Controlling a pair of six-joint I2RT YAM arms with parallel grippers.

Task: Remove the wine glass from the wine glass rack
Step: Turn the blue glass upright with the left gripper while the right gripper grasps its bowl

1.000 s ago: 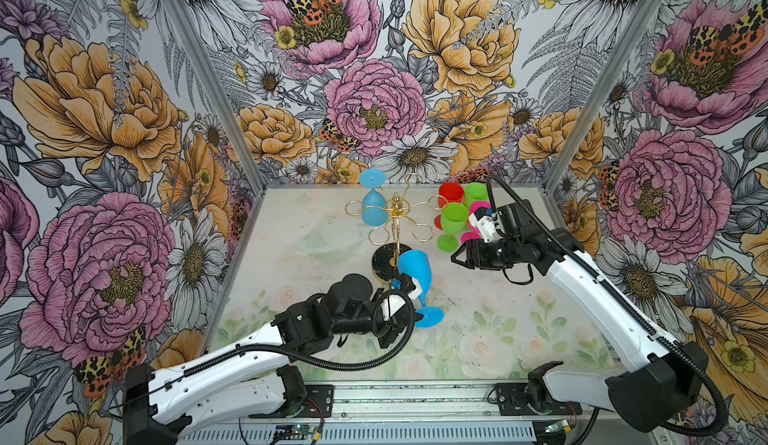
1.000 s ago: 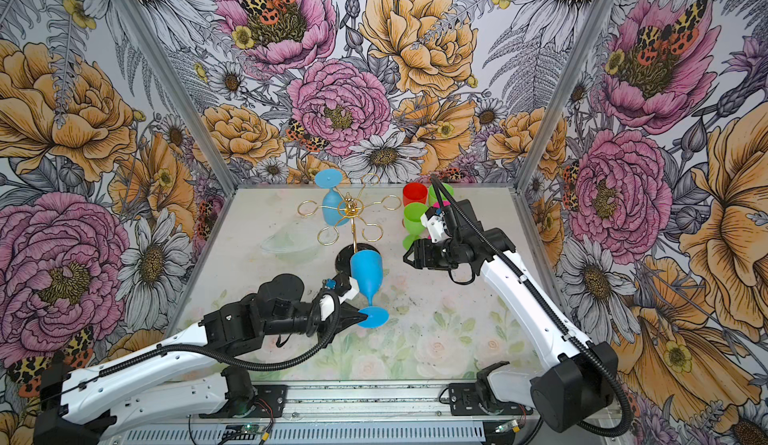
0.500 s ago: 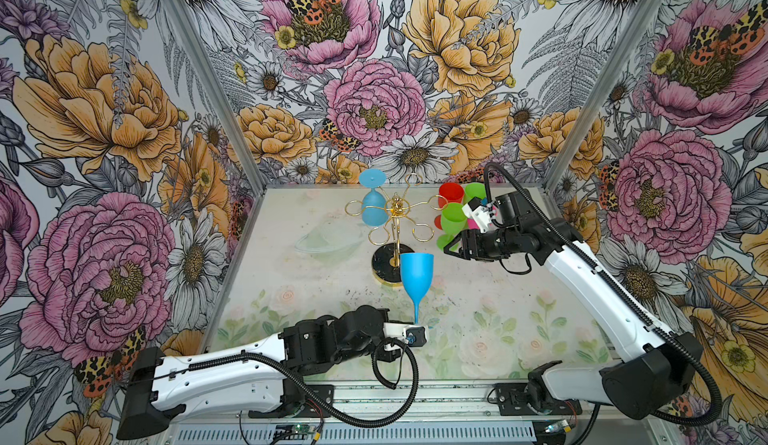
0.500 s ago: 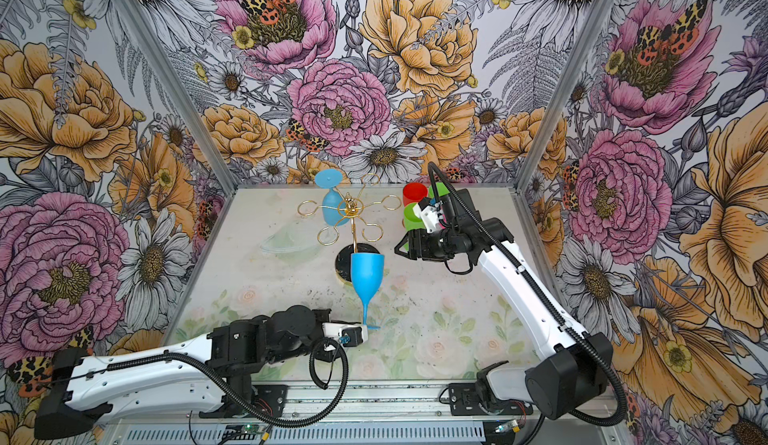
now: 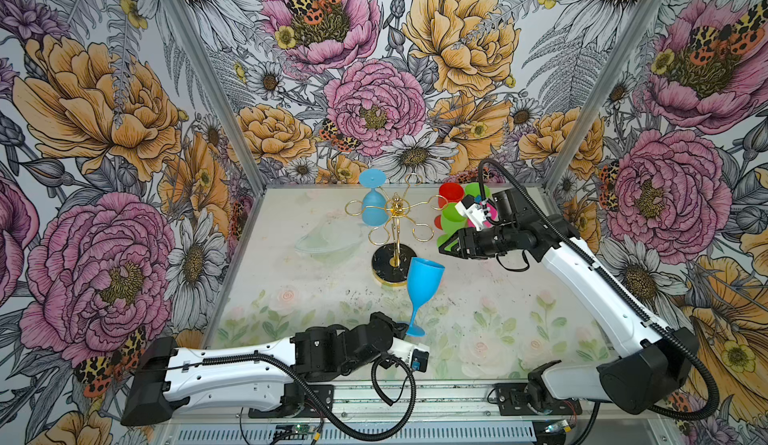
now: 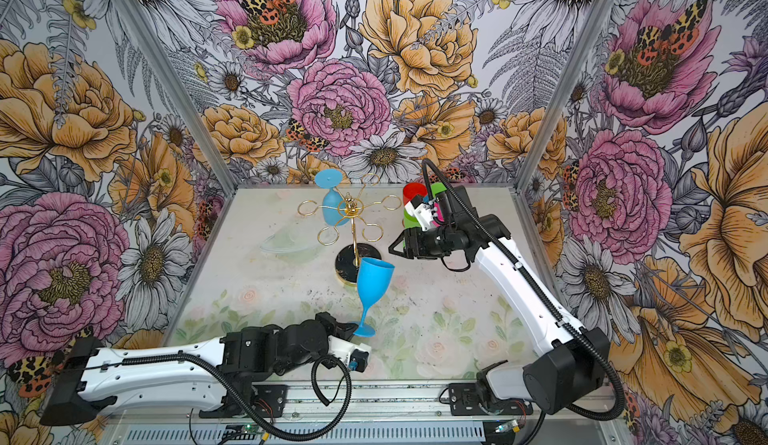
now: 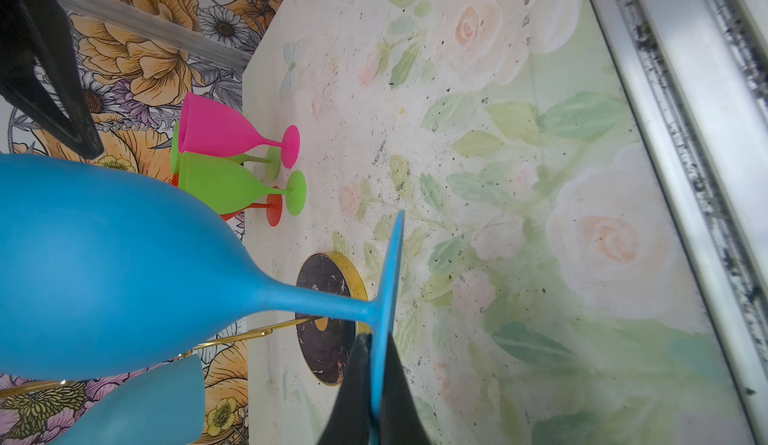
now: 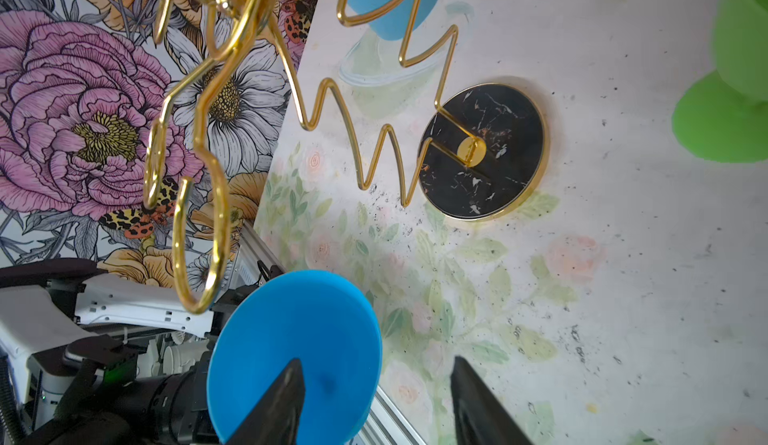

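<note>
Left wrist view shows the left end effector (image 7: 376,339) clamped on the rim of the foot of a blue wine glass (image 7: 104,264), one black finger on each face of the thin disc. In both top views this wine glass (image 5: 424,280) is off the wine glass rack (image 5: 395,214), bowl uppermost and leaning a little toward the right edge of the bench (image 5: 519,318). Its foot is close to the middle of the near edge, in the left end effector (image 5: 401,328). Whether the foot touches the bench I cannot tell. The bowl overlaps the near rim of the rack's round black base (image 5: 390,266) as seen from above.

The rack stands in the middle of the bench, toward the far edge. A second blue glass (image 5: 372,210) hangs upside down from a wire arm on its far left side.

The right end effector (image 5: 442,247) hovers to the right of the rack, pointing toward the left edge. In the right wrist view its fingers (image 8: 291,384) stand well apart with part of the near blue glass's bowl showing between them.

A cluster of upright glasses, red (image 5: 451,193), green (image 5: 453,218) and pink (image 7: 220,131), stands near the far right corner.
</note>
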